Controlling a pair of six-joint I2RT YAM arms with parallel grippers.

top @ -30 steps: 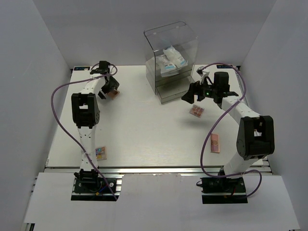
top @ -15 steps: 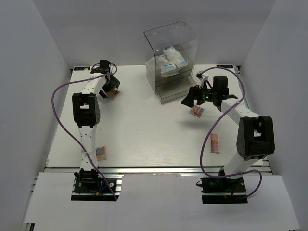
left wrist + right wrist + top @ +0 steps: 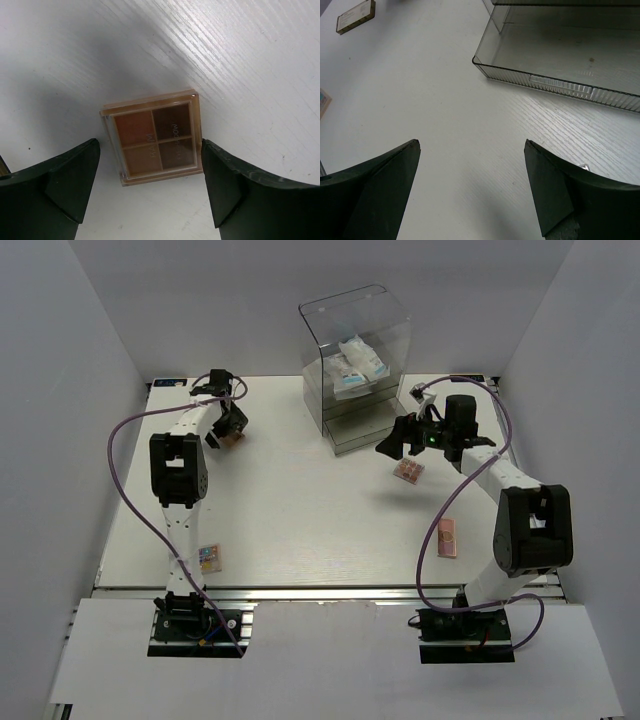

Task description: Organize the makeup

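Makeup (image 3: 447, 537) lies scattered over the tabletop (image 3: 300, 510), whose broad middle is bare. A four-pan palette (image 3: 156, 137) sits flat in the far left quarter with bare tabletop all round it. The left gripper (image 3: 150, 147) hangs over it with fingers spread wide, one on each side, the right one up against its edge. Almost square, this palette lies slightly skewed to the fingers, and the lettering across its centre is too faint to read.

The right gripper (image 3: 472, 145) is likewise spread wide and holds nothing, over bare tabletop just near of the open drawer (image 3: 560, 55) of the acrylic box (image 3: 355, 340). A pink square palette (image 3: 408, 471) lies just near of that gripper. A rectangular palette (image 3: 447, 537) rests by the right edge, long axis running near to far. A small palette (image 3: 208, 557) lies at the near left, beside the left arm. Two white packets (image 3: 355, 365) sit inside the box, blurred behind its walls. In the right wrist view a cut-off palette (image 3: 324, 102) shows only a corner at the left border.
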